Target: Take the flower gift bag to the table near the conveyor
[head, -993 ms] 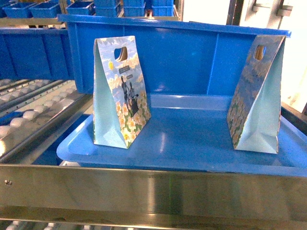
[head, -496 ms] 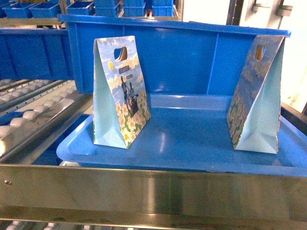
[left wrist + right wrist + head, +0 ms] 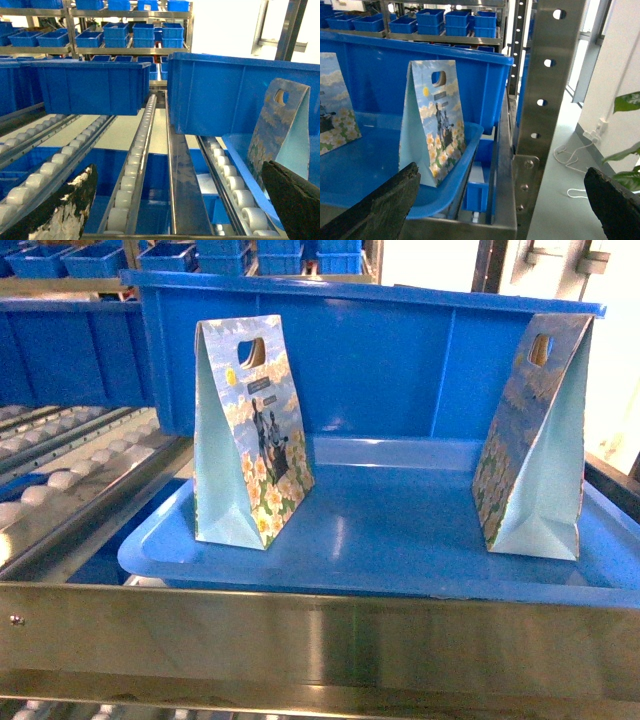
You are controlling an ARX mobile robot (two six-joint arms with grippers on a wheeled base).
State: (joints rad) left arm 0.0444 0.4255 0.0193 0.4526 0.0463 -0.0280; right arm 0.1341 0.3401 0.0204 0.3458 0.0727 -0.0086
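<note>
Two flower gift bags stand upright on a blue plastic tray (image 3: 400, 540) at the front of the conveyor (image 3: 300, 635), seen from the head camera. The left flower gift bag (image 3: 250, 435) shows its printed face of daisies, sky and a dark figure, with a die-cut handle hole near the top. The right flower gift bag (image 3: 535, 440) stands well apart from it, near the tray's right edge, its pale side gusset turned to the camera. Behind both rises the wall of a large blue bin (image 3: 400, 360). Lanes of white rollers (image 3: 70, 475) slope away at left, and a stainless-steel front rail crosses the lower frame.

The left wrist view looks along the roller lanes; the left gripper (image 3: 185, 200) has its jaws wide apart, one worn black finger (image 3: 65, 210) at each lower corner, holding nothing. The right gripper (image 3: 505, 200) likewise has its jaws wide apart and unloaded, with the nearer bag just ahead on the left and a perforated steel upright (image 3: 545, 90) in front. No table appears in any view.
</note>
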